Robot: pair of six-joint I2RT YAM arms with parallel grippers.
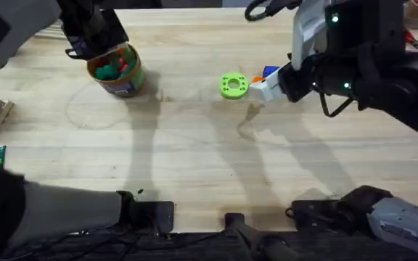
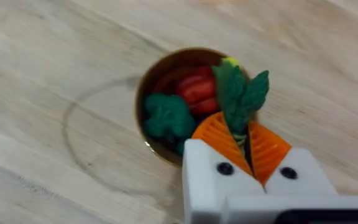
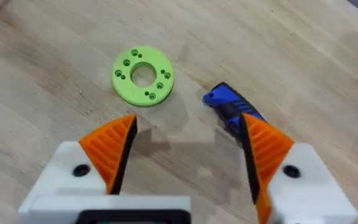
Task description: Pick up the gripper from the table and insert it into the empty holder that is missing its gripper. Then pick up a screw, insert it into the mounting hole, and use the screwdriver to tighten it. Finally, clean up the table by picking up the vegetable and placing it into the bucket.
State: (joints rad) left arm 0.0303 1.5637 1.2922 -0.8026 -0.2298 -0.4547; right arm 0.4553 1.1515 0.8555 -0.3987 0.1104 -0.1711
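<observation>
Left gripper [image 2: 244, 144]: pads clamped on vegetable [image 2: 240, 93], leafy end pointing away from fingers, long axis in line with them, poised over bucket [image 2: 143, 118]. Bucket label: unreadable. Right gripper [image 3: 188, 158]: fingers spread, nothing held, above table [image 1: 194, 138]. Screwdriver [image 3: 229, 107]: flat on table, beside green ring [image 3: 143, 76], partly hidden behind one pad.
</observation>
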